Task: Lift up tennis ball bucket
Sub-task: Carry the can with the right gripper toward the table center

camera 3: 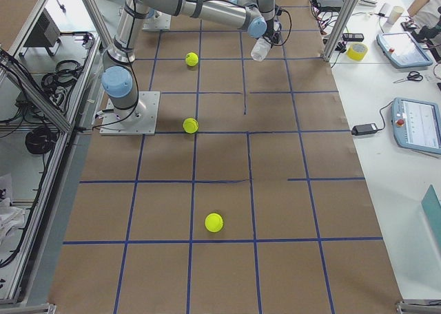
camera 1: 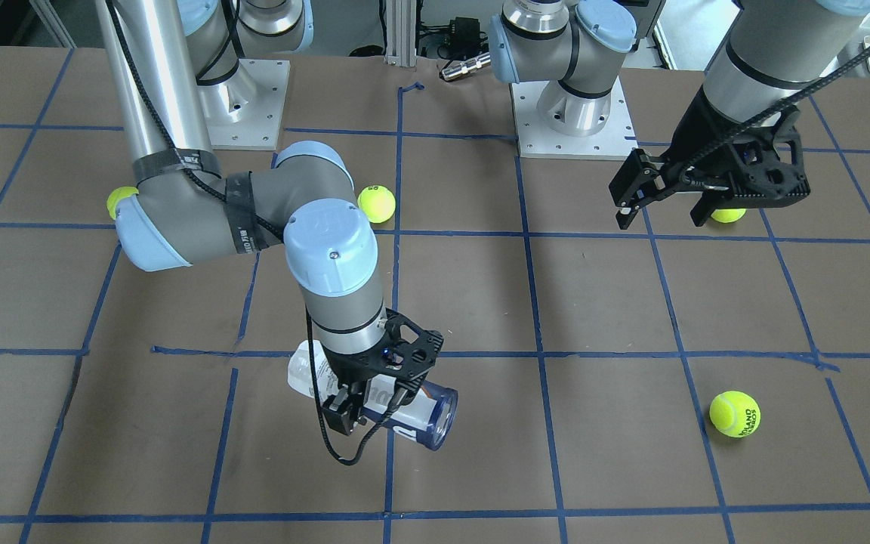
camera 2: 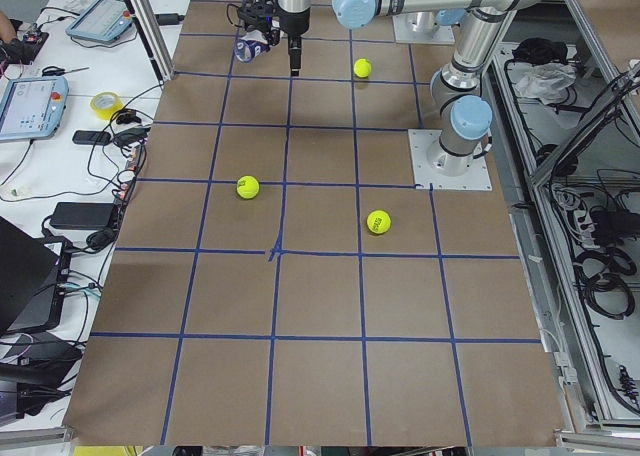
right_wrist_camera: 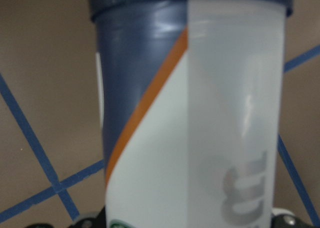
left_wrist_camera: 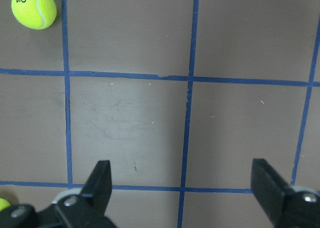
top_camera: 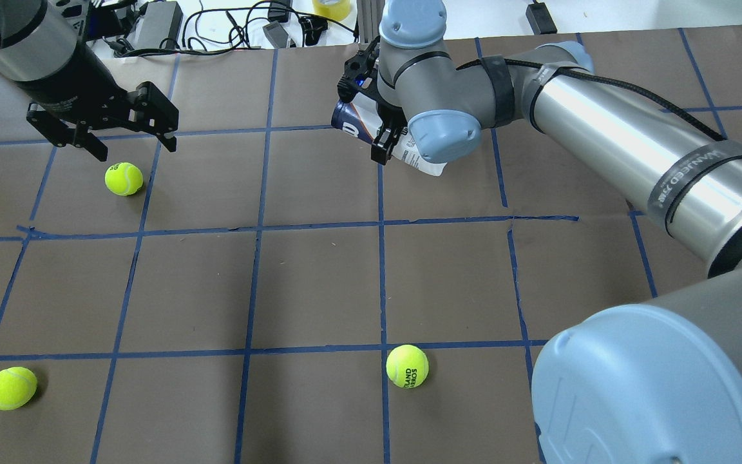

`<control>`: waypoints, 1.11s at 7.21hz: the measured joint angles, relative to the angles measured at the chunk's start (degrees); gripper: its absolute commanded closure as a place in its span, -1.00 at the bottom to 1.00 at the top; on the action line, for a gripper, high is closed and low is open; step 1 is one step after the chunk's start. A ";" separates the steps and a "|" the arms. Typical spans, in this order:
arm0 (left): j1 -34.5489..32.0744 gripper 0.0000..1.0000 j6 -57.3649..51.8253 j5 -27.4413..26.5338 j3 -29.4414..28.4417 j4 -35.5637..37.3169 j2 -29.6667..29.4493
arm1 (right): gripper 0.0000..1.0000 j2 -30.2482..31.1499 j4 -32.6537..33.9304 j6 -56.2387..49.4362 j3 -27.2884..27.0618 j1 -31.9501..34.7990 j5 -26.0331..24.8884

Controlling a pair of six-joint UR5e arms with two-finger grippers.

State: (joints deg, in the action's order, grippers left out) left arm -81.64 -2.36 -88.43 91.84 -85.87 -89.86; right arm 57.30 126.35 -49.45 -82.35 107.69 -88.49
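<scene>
The tennis ball bucket [camera 1: 429, 417] is a clear can with a white and navy label. It lies on its side across my right gripper [camera 1: 369, 406], navy end toward the table's middle. The right gripper is shut on its middle and points down; it also shows in the overhead view [top_camera: 370, 122], with the can [top_camera: 349, 122] under the wrist. The can fills the right wrist view [right_wrist_camera: 200, 128]. It hangs about a hand's width above the table. My left gripper [top_camera: 136, 148] is open and empty, high above bare table.
Tennis balls lie on the brown, blue-taped table [top_camera: 319, 283]: one near the middle front [top_camera: 407, 366], one at the near left [top_camera: 10, 388], one by the right arm's elbow [camera 1: 119, 200]. Cables and devices sit beyond the far edge [top_camera: 216, 26].
</scene>
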 measured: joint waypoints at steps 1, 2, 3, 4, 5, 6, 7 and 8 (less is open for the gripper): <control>0.84 -1.00 -0.01 0.09 0.00 0.05 -0.08 | -0.53 -1.11 1.18 -4.97 0.07 2.01 0.07; 1.25 -1.00 -0.01 0.10 0.04 0.07 -0.16 | -0.53 -2.21 2.14 -8.13 0.02 3.93 0.10; 1.41 -1.00 -0.01 0.08 0.07 0.06 -0.25 | -0.56 -3.21 2.95 -10.72 -0.06 5.78 0.11; 1.45 -1.00 -0.01 0.04 0.08 0.01 -0.28 | -0.57 -4.06 3.64 -12.60 -0.12 7.15 0.11; 1.47 -1.00 -0.01 0.00 0.09 -0.07 -0.30 | -0.58 -5.14 4.64 -13.97 -0.18 7.89 0.16; 1.47 -1.00 -0.01 0.00 0.13 -0.13 -0.31 | -0.58 -6.11 5.55 -14.75 -0.22 8.26 0.18; 1.44 -1.00 -0.01 0.09 0.25 -0.10 -0.41 | -0.60 -6.88 6.22 -15.03 -0.24 8.53 0.22; 1.41 -1.00 -0.05 0.17 0.47 0.02 -0.54 | -0.61 -7.54 6.89 -15.02 -0.26 8.69 0.44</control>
State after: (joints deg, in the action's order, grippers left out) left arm -80.23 -2.42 -88.26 92.31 -85.85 -90.41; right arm 49.75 133.24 -64.47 -82.61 116.38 -88.04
